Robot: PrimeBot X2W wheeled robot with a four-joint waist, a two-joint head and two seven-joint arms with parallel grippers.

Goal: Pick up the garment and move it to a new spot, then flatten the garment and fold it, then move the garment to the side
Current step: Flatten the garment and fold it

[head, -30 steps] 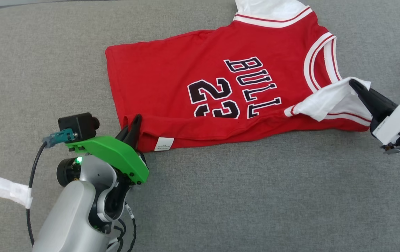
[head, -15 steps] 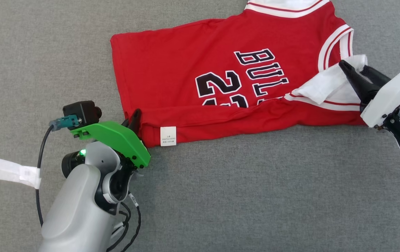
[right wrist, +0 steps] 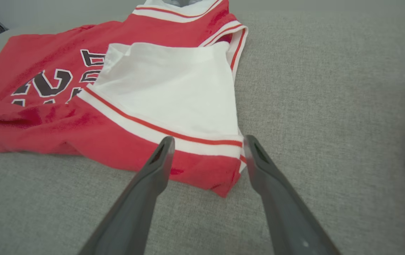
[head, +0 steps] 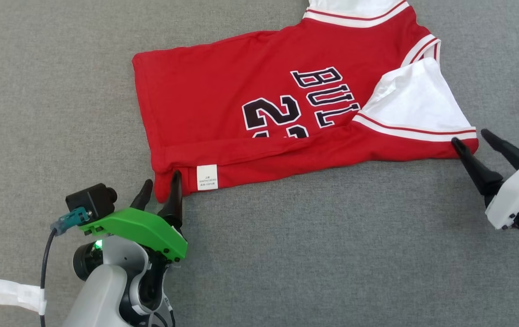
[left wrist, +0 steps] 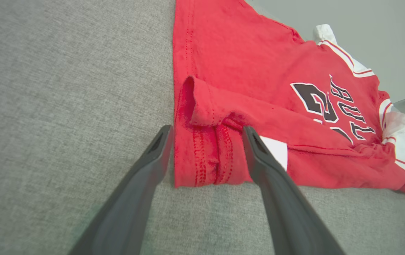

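A big grey cloth seat (head: 286,254) is under everything. Its far left corner is round, and the rest runs off past the edges of the head view.

The red shirt (head: 223,113) lies flat on the seat, up at the top middle. Its top part is cut off by the edge of the head view. The near side is folded over, so the fold hides the bottom of the big black number. A white sleeve (head: 416,97) lies folded across the shirt and covers the end of the black letters. You can read "BUL" and no more.

The left gripper (head: 163,178) sits at the near left corner of the shirt. Its two dark fingers are spread wide and hold nothing. The red corner lies between them. I cannot tell if the fingers touch the cloth. The grey arm behind it is cut off at the bottom.

The right gripper (head: 470,137) is at the near right corner of the shirt, spread wide too, with nothing in it. The red and white corner lies between its fingers in the right wrist view. Most of that arm is off the right edge.

A green plate (head: 136,227) on the left wrist carries a small black camera (head: 90,200). A white tag (head: 206,177) sits on the fold; its tiny print is too small to read. A bit of white tape (head: 5,293) is wrapped on a black wire (head: 43,272).
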